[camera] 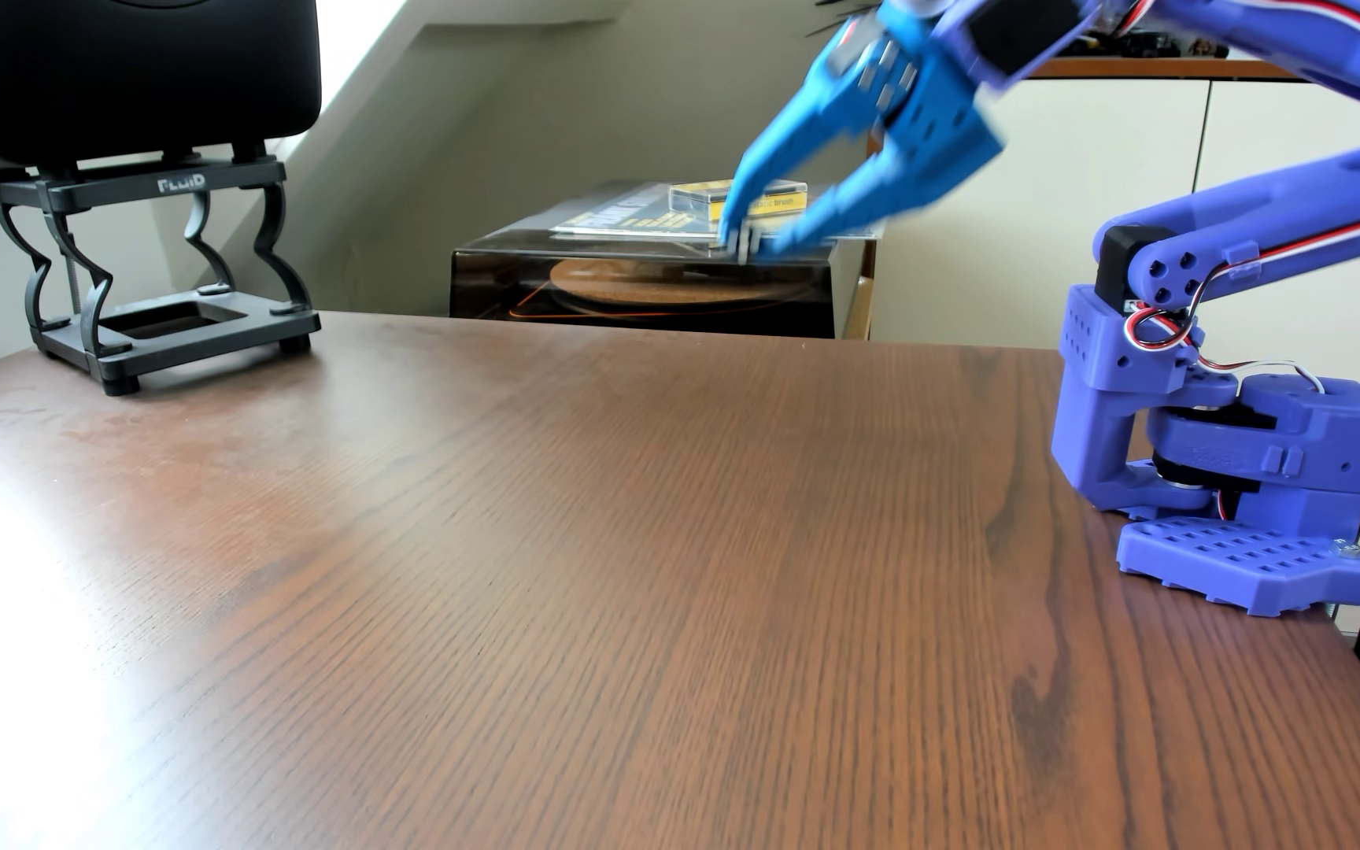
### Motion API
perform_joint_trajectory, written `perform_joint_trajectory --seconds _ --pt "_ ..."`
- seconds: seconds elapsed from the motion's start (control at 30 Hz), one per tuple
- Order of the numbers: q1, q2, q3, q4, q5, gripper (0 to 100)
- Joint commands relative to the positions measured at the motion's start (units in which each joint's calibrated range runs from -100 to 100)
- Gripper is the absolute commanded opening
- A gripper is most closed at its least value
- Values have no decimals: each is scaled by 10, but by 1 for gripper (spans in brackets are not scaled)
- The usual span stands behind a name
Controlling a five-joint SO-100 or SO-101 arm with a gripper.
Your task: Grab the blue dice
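Aloft — blurred blue tool [750,243], perhaps pinching something.

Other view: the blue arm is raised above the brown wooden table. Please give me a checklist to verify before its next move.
1. Small dark blue dice sits between the fingertips: ok, though blurred.
2. Bright blue two-finger gripper closed on it: ok.
3. Grip is firm: cannot tell.
4. Gripper lifted off the brown wooden table: ok.
5. Black speaker stand well away from the gripper: ok.
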Motion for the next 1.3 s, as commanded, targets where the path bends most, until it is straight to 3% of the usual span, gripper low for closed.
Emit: perform_joint_trajectory --seconds 0.0,0.2,0.37,0.63,0.83,1.27 --pt "4 -83 -184 73 -9 1" --pt "111 -89 -263 111 -23 1" --pt "230 -87 -209 105 -26 1" --pt "351 -73 -50 3 -46 1" --pt "365 -82 46 -23 -43 2" --pt "323 -170 40 -21 -41 2"
